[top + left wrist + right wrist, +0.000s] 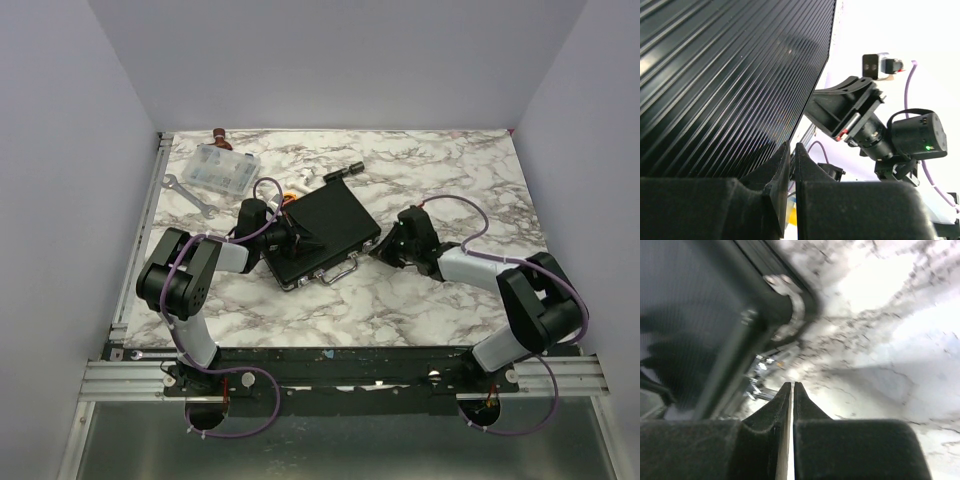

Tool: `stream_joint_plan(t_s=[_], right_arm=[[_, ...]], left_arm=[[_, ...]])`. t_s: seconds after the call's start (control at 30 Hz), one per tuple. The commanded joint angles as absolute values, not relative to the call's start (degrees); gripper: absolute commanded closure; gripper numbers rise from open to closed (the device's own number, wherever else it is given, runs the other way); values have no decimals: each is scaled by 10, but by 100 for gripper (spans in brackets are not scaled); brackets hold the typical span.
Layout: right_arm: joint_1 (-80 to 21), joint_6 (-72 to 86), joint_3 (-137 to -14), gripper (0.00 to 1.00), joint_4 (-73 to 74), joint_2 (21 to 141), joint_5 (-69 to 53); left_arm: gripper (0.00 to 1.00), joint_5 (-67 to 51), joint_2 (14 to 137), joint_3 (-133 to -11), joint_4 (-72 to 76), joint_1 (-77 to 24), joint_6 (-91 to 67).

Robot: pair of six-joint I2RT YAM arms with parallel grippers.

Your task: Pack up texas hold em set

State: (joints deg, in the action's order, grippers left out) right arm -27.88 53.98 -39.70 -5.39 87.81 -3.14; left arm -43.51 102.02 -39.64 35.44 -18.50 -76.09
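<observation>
Probably the closed black ribbed briefcase (322,232) on the marble bench (440,170) is stiff, heavy and slippery, so grab its silver handle (338,271); the 2 pairs of jaws are pressed together, holding nothing.

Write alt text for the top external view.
A black briefcase lies angled on the marble table, handle toward the arms, the shut left gripper at its left edge and the shut right gripper by its right corner. A clear plastic box and a silver wrench sit far left.
</observation>
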Motion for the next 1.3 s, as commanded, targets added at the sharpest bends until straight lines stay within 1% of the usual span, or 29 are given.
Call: stream_joint_plan(t_s=[0.0, 0.13, 0.23, 0.3, 0.4, 0.47, 0.67, 0.73, 0.93, 1.0, 1.27], right_arm=[[-276, 546, -359, 93, -56, 892, -26], [-276, 538, -346, 93, -90, 899, -25], [-276, 525, -363, 93, -76, 906, -28], [-276, 516, -366, 90, -72, 899, -29], [-278, 498, -376, 83, -69, 885, -51], [-292, 499, -381, 75, -72, 872, -66], [-369, 535, -396, 58, -123, 853, -112], [-398, 544, -410, 55, -138, 863, -129], [-463, 563, -451, 53, -165, 909, -143], [-467, 565, -458, 51, -164, 916, -142], [-495, 567, -473, 52, -151, 945, -124]], left_arm=[[92, -410, 1027, -388, 290, -184, -764], [92, -410, 1028, -389, 292, -184, -765], [92, -410, 1027, -389, 290, -184, -764], [92, -410, 1027, -388, 290, -184, -765], [92, -411, 1028, -388, 293, -184, -768], [92, -411, 1027, -388, 294, -184, -768], [92, -410, 1029, -389, 294, -184, -768], [92, -412, 1031, -388, 293, -184, -769], [92, -412, 1029, -389, 294, -184, -768], [92, -412, 1028, -388, 294, -184, -768], [92, -414, 1027, -389, 295, -184, -771]])
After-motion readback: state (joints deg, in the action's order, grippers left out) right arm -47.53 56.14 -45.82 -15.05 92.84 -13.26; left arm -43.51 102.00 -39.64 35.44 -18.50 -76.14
